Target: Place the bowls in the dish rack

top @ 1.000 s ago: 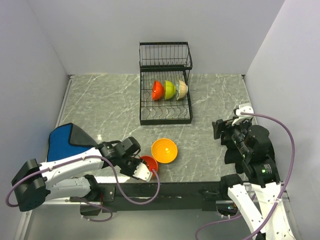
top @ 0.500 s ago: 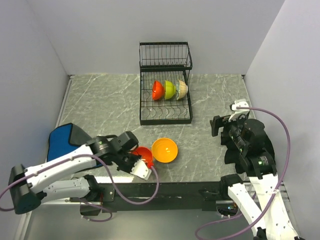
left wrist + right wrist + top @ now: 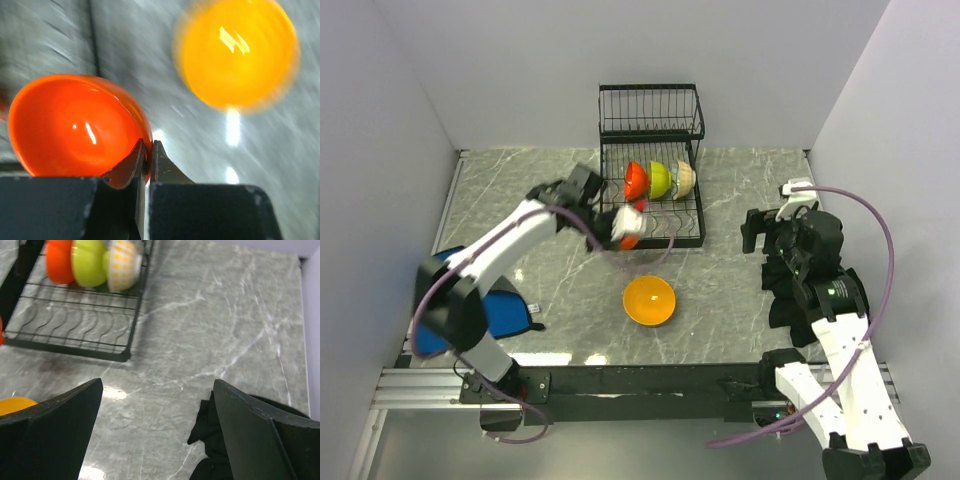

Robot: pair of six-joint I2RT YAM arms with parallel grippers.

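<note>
My left gripper (image 3: 624,231) is shut on the rim of a red-orange bowl (image 3: 631,242), held in the air just in front of the black wire dish rack (image 3: 650,112). In the left wrist view the jaws (image 3: 147,150) pinch the red-orange bowl's (image 3: 75,125) edge. Three bowls stand on edge in the rack's lower tier: red-orange (image 3: 636,180), lime green (image 3: 660,179) and a cream patterned one (image 3: 684,179). An orange bowl (image 3: 649,300) sits upright on the table below the held bowl. My right gripper (image 3: 157,405) hangs open and empty over the table's right side.
A blue folded cloth (image 3: 495,305) lies at the near left, partly under the left arm. The rack (image 3: 75,325) stands against the back wall. White walls close in the left, back and right sides. The right arm (image 3: 810,270) stands at the right edge.
The left gripper closed on the red-orange bowl near the front edge, lifted it and carried it back to the rack's front. The right arm only shifted slightly.
</note>
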